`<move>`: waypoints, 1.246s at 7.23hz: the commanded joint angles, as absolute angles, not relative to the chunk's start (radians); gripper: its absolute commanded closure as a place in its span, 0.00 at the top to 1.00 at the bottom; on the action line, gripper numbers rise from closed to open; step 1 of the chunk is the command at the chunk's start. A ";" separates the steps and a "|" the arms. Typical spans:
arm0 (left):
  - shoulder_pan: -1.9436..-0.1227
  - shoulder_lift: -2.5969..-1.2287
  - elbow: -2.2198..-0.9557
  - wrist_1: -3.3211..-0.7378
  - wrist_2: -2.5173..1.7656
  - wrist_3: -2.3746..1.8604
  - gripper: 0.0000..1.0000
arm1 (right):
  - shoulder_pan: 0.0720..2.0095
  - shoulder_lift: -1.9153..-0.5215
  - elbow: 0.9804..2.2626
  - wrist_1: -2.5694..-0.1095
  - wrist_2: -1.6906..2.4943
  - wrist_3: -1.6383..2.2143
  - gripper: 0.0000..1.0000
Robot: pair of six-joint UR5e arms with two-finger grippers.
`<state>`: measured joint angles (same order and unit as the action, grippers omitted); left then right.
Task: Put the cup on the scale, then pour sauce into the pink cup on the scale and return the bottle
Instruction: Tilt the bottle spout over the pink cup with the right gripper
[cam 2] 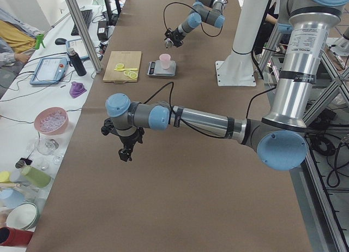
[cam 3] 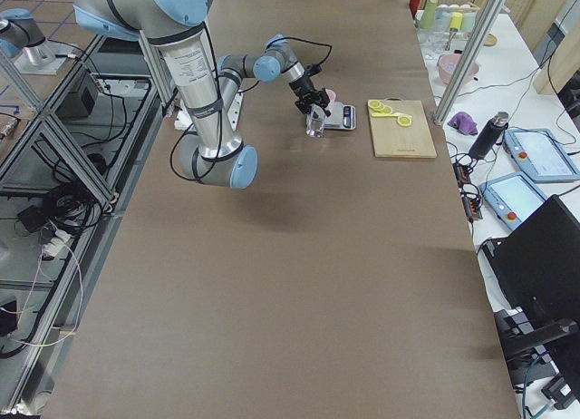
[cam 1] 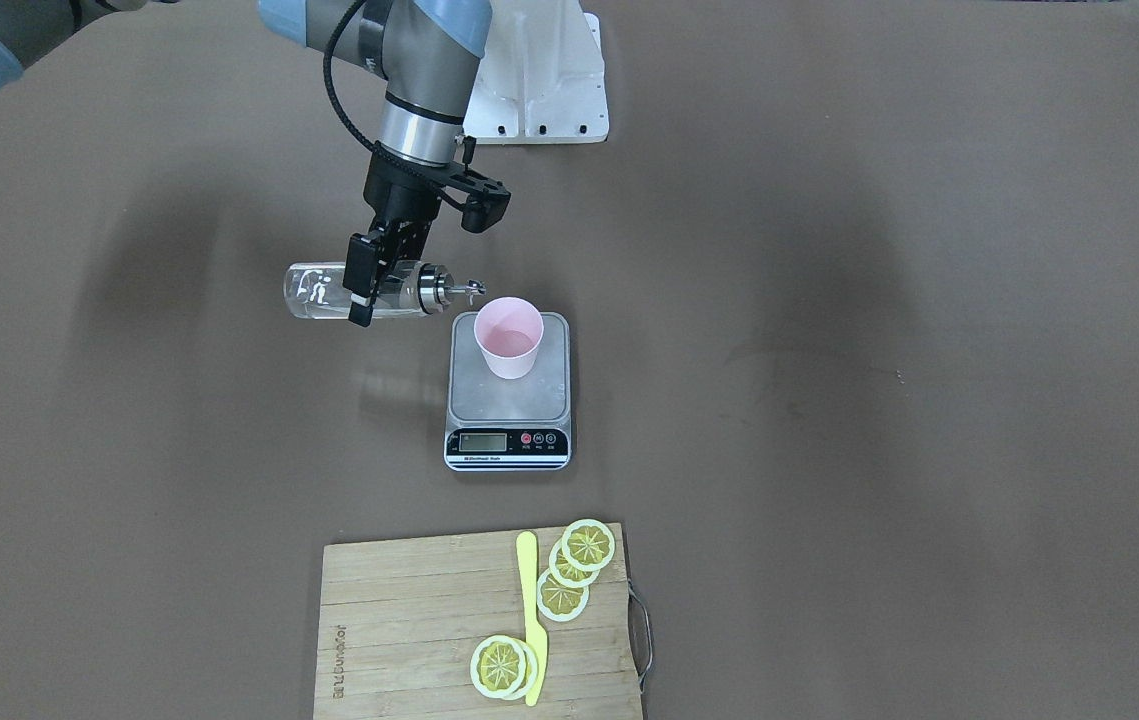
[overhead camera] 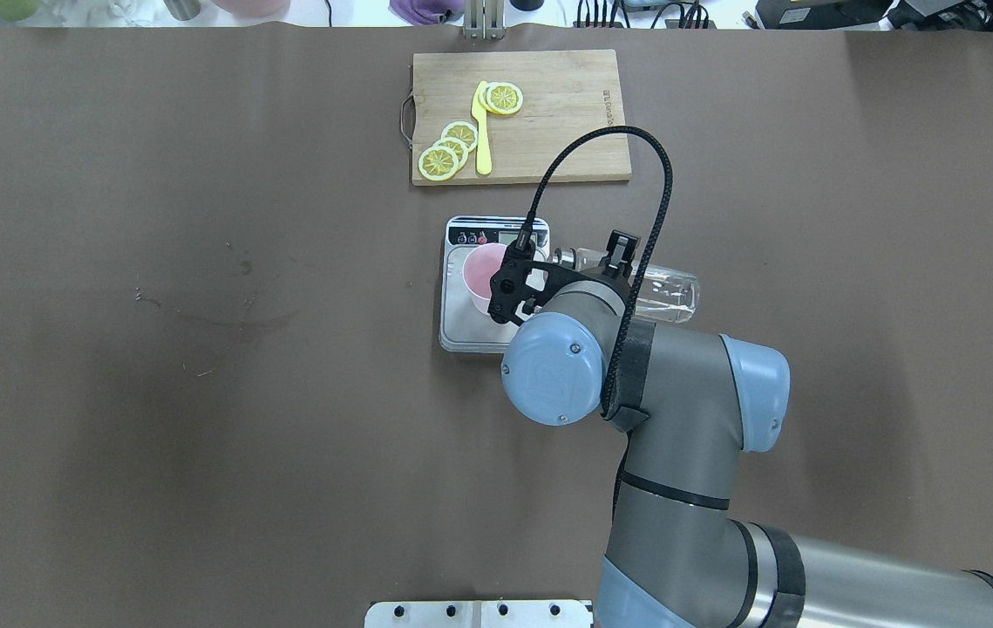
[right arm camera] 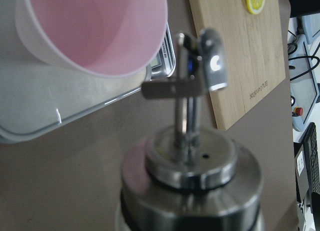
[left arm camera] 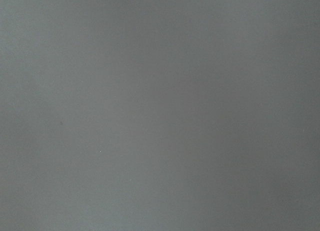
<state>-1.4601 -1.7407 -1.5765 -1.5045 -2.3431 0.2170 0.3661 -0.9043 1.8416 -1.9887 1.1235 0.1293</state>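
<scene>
The pale pink cup (cam 1: 508, 338) stands upright on the steel platform of the scale (cam 1: 508, 405), towards its far side. My right gripper (cam 1: 384, 280) is shut on the clear glass bottle (cam 1: 319, 292) and holds it lying horizontal above the table. The bottle's metal spout (cam 1: 469, 288) points at the cup's rim and stops just beside it. In the right wrist view the spout (right arm camera: 200, 66) is next to the cup (right arm camera: 95, 31), with no stream of sauce visible. My left gripper (cam 2: 125, 153) hangs over bare table far from the scale, and I cannot tell whether it is open or shut.
A wooden cutting board (cam 1: 399, 640) with lemon slices (cam 1: 574, 565) and a yellow knife (cam 1: 531, 620) lies beyond the scale on the operators' side. The white robot base plate (cam 1: 549, 90) is behind the right arm. The left wrist view shows only blurred grey surface.
</scene>
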 commanded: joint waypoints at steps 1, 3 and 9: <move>-1.462 -1.736 -1.577 -1.508 -2.350 0.218 0.97 | 0.373 -0.847 1.791 -2.037 1.126 0.046 0.00; -1.463 -1.727 -1.578 -1.511 -2.352 0.218 0.97 | 0.393 -0.740 1.694 -2.098 1.134 0.028 0.00; -1.471 -1.726 -1.582 -1.513 -2.352 0.218 0.98 | 0.410 -0.746 1.681 -2.200 1.135 -0.161 0.00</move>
<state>-1.4706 -1.7263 -1.5795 -1.5120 -2.3516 0.2178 0.4055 -0.7466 1.6823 -2.1753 1.1357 -0.1205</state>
